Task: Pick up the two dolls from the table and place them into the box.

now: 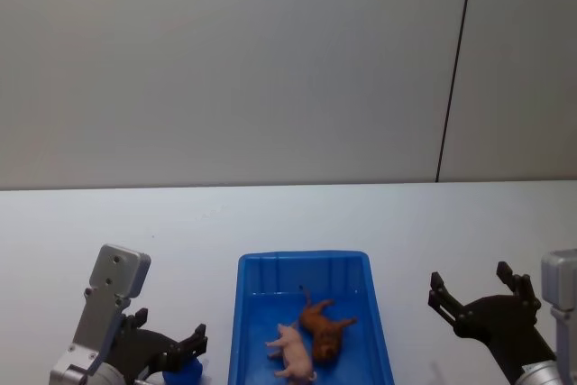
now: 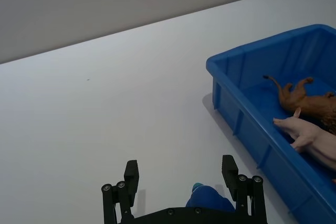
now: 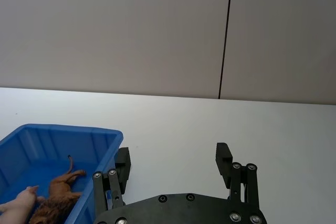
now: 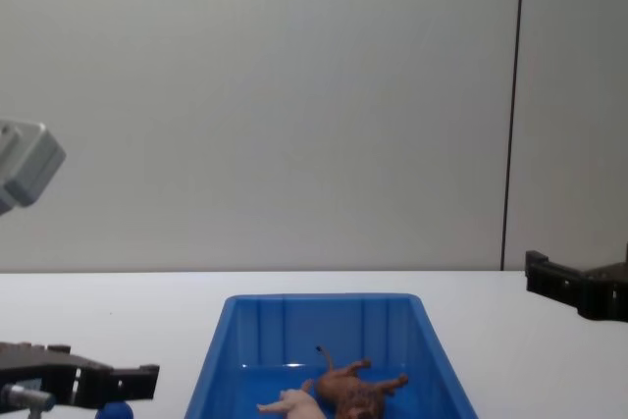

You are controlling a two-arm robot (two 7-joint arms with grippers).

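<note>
Pink doll [image 1: 291, 351], shaggy brown doll [image 1: 322, 330] inside box [image 1: 249, 313].

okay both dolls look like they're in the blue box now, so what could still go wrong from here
The grasp of the blue thing at the left hand could still fail, and two more things stand out.

1. The left hand sits open close beside the box; a careless swing inward could knock the wall and shift it.

2. The pink doll and the brown doll lie on their sides touching each other. If either hand reaches back in, it might snag or drag one out.

The right hand is open farther off the other side, a smaller concern.
</note>
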